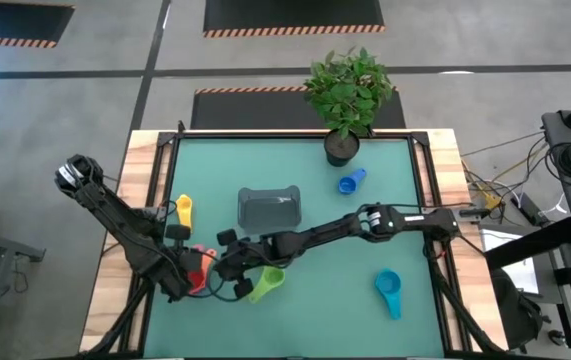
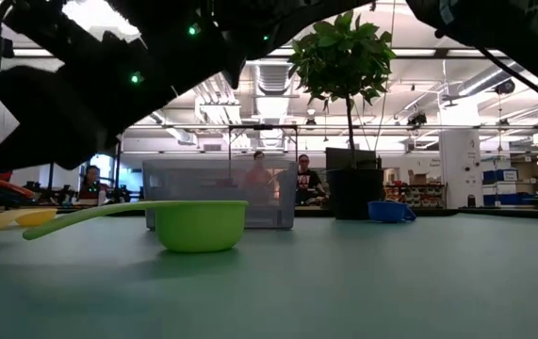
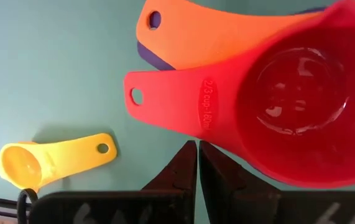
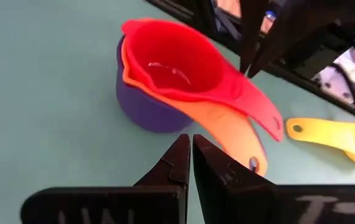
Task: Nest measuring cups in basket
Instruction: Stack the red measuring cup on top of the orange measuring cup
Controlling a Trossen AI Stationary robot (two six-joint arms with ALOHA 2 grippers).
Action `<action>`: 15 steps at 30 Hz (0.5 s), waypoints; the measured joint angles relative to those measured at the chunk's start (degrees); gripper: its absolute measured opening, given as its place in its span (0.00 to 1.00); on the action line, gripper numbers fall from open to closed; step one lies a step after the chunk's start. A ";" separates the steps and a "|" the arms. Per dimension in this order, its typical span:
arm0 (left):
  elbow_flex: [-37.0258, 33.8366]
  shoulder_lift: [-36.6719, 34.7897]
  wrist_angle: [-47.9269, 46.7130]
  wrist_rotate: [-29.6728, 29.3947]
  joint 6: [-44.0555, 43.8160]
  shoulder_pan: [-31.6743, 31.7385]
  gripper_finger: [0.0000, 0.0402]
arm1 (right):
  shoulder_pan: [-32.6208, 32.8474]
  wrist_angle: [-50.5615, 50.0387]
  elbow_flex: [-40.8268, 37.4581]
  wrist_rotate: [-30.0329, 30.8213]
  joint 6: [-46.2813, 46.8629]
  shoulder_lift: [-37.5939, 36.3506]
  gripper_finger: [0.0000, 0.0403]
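Both grippers, left (image 3: 197,163) and right (image 4: 191,160), are closed and empty beside the nested red-orange-purple stack (image 4: 177,74), in front of the basket (image 1: 270,207); green cup (image 1: 266,284) nearby, teal cup (image 1: 389,292) farther right

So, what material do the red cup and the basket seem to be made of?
The red cup looks like glossy moulded plastic: light glints inside the bowl, and raised size lettering sits on the handle. The basket seems translucent matte plastic, since shapes behind show faintly through its wall.

Both arms reaching inward, left gripper (image 3: 197,163) and right gripper (image 4: 191,155) closed, tips nearly meeting.
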 joint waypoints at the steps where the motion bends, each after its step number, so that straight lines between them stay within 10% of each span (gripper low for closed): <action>1: 0.00 0.00 0.17 -0.37 -0.02 0.02 0.00 | -0.06 0.02 -0.08 -0.56 0.00 0.05 0.02; 15: 0.00 0.00 1.05 -2.04 0.02 0.02 0.00 | -1.53 3.11 -3.24 -3.42 -0.86 0.20 0.02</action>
